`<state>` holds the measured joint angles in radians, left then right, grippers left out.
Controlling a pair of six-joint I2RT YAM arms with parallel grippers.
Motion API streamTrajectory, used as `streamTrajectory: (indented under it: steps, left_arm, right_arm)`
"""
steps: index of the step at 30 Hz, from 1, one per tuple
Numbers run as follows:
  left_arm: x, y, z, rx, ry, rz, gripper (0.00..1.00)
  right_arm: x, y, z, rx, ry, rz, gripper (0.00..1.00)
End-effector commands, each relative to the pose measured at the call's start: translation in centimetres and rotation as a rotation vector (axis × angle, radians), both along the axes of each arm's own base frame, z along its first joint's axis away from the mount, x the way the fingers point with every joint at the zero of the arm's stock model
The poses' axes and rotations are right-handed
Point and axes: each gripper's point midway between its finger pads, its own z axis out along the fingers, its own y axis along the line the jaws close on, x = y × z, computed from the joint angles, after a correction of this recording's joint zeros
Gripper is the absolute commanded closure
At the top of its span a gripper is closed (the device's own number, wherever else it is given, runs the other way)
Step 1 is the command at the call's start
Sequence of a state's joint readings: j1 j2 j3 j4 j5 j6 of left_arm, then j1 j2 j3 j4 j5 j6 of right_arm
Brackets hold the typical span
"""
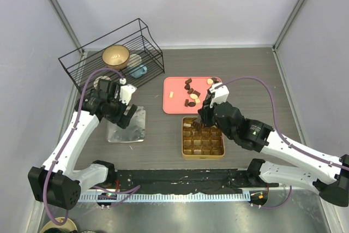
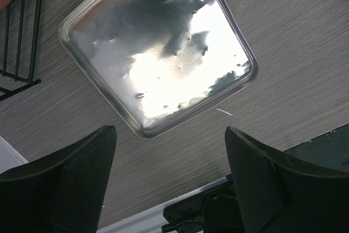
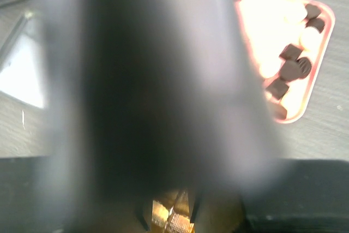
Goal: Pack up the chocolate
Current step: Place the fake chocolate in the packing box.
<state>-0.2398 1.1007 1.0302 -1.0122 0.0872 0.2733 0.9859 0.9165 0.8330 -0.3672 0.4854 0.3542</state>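
Closest to the near edge of the counter (image 1: 158,145), the gold tin (image 1: 203,156) sat a little right of centre. Its grid cells were mostly empty, as if only a few held a piece (an exact count was beyond the top view). The right jaws (image 1: 202,123) were well above the tin's far-left cells. Whether they pinched a piece or stood merely part-way apart could not be told. The right wrist view was swamped by a dark blur, with only a sliver of gold grid at its bottom edge.

The relation that mattered was this: the loose chocolate (image 1: 191,102) lay straight beyond those jaws, toward the far edge. It sat on the pink tray (image 1: 174,83), just past the tin's far rim. The right arm was by far the nearer one. The pieces were small rounds, squares, ovals and bars, some with a long axis worth lining up to. The next reach therefore probably called for a move outward, and perhaps a turn of the wrist.

Left of the tin, the left jaws (image 2: 169,145) hung spread wide with nothing between them. They were above the far part of a silver lid (image 2: 163,53), well apart from the tray.

The chocolate was mostly dark brown, with a few cream or pale pieces. It was scattered over the tray's right half, with one pale piece near the left side. Farthest off, at the far-left corner, stood a wire basket (image 1: 153,42) with a bowl (image 1: 115,56) in it.
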Motion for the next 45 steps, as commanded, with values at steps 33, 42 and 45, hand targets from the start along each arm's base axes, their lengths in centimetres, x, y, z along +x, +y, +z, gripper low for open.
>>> streamTrajectory:
  steps: [33, 42, 45]
  left_arm:
    - [3.0, 0.1, 0.5, 0.033, -0.018, 0.014, 0.00]
    - [2.3, -0.2, 1.0, 0.010, -0.012, 0.010, 0.00]
    - [2.2, -0.2, 1.1, 0.007, -0.011, 0.012, 0.00]
  right_arm:
    - [1.4, 1.3, 3.1, 0.026, -0.143, 0.030, 0.51]
    - [4.4, 4.6, 8.9, 0.066, -0.306, 0.041, 0.67]
    - [7.0, 6.6, 9.6, 0.082, -0.347, 0.049, 0.67]
